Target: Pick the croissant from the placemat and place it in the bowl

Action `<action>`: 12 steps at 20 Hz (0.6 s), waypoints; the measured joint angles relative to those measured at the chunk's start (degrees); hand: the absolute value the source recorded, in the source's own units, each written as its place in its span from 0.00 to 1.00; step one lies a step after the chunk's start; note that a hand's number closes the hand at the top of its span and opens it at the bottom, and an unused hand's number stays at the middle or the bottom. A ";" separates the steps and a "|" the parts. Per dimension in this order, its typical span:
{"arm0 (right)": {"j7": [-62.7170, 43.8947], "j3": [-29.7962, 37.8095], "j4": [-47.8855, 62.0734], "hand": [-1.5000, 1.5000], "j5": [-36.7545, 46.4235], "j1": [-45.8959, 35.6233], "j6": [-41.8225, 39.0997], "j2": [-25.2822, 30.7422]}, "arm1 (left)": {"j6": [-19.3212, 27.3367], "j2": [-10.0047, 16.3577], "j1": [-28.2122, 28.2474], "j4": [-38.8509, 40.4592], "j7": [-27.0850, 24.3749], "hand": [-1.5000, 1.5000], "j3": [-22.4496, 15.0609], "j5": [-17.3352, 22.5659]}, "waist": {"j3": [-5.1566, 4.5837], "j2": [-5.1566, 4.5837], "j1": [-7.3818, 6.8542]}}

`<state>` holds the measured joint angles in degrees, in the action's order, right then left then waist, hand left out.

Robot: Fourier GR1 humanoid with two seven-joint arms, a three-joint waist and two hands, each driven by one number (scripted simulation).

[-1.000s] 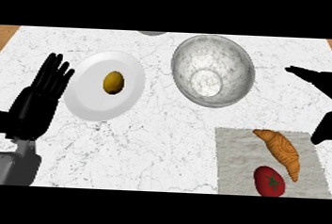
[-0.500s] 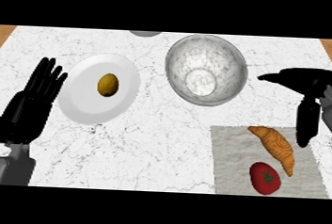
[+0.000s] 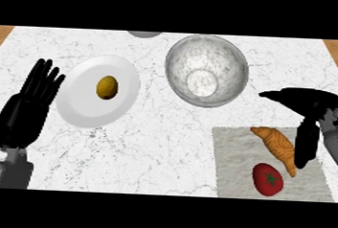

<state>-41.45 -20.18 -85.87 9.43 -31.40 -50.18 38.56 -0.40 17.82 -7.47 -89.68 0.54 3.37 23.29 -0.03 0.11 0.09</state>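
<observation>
Resting on the placemat (image 3: pixel 233 159), the croissant (image 3: pixel 277 145) lies just beside the right hand (image 3: pixel 308 100), fingers (image 3: pixel 305 146) released.

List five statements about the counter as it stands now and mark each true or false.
1. The croissant lies on the placemat. True.
2. The bowl holds the croissant. False: the croissant is on the placemat.
3. A tomato shares the placemat. True.
4. The right hand is curled round the croissant. False: its fingers are straight, close beside it.
5. The plate is bare. False: a yellow-brown item sits on it.
</observation>
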 measured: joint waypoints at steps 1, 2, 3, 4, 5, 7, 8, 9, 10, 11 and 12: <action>0.73 0.76 -0.65 0.00 0.47 1.04 -0.40 0.43 | -0.22 -0.34 -0.35 1.00 -0.50 0.50 0.14 -0.34 | 0.01 -0.02 0.03; 1.37 1.60 -1.05 0.00 1.12 1.90 -0.74 0.83 | -0.15 -0.60 -0.31 0.37 -0.18 0.50 0.09 -0.56 | 0.01 -0.03 0.01; 2.26 1.61 -1.83 0.00 2.77 3.28 -0.49 0.93 | -0.13 -0.89 0.13 -0.18 -0.02 0.50 0.06 -0.71 | 0.01 -0.03 -0.01; 4.22 1.80 -1.78 0.00 4.64 4.01 -0.02 1.31 | -0.66 -0.77 0.64 0.01 -0.37 0.50 0.59 -0.55 | 0.03 -0.06 -0.08; 5.50 2.21 -2.61 0.00 5.94 5.23 0.46 1.55 | -0.40 -1.02 0.77 -0.63 0.00 0.50 0.37 -0.98 | 0.03 -0.06 -0.07; 7.19 2.49 -4.12 0.00 8.64 6.75 1.61 1.12 | -1.04 -0.77 0.68 -0.70 0.61 0.50 1.02 -0.70 | 0.04 -0.06 -0.08; 9.37 2.95 -4.03 0.00 9.99 7.36 2.39 1.58 | -1.03 -0.74 0.87 -1.65 1.28 0.50 1.21 -0.47 | 0.04 -0.08 -0.14; 11.10 3.07 -4.20 0.00 11.52 8.17 3.15 1.61 | -1.05 -0.81 0.56 -1.54 1.35 0.50 1.26 -0.84 | 0.04 -0.08 -0.13; 11.92 2.87 -4.60 0.00 12.95 9.08 4.18 0.90 | -0.87 -0.93 0.36 -1.72 1.72 0.50 1.47 -0.91 | 0.04 -0.08 -0.13; 12.45 2.84 -6.18 0.00 13.92 10.78 4.81 0.84 | -0.45 -1.52 0.60 -2.09 1.66 0.50 1.12 -1.49 | 0.04 -0.07 -0.06; 14.62 2.97 -5.43 0.00 15.38 11.00 5.48 1.03 | -0.25 -1.70 -0.44 -1.39 1.78 0.50 1.20 -1.82 | 0.05 -0.09 -0.07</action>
<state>-26.83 -17.21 -91.30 24.81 -20.40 -44.70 39.59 -0.65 16.12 -7.90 -91.07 2.32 4.57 21.46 0.02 0.02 0.02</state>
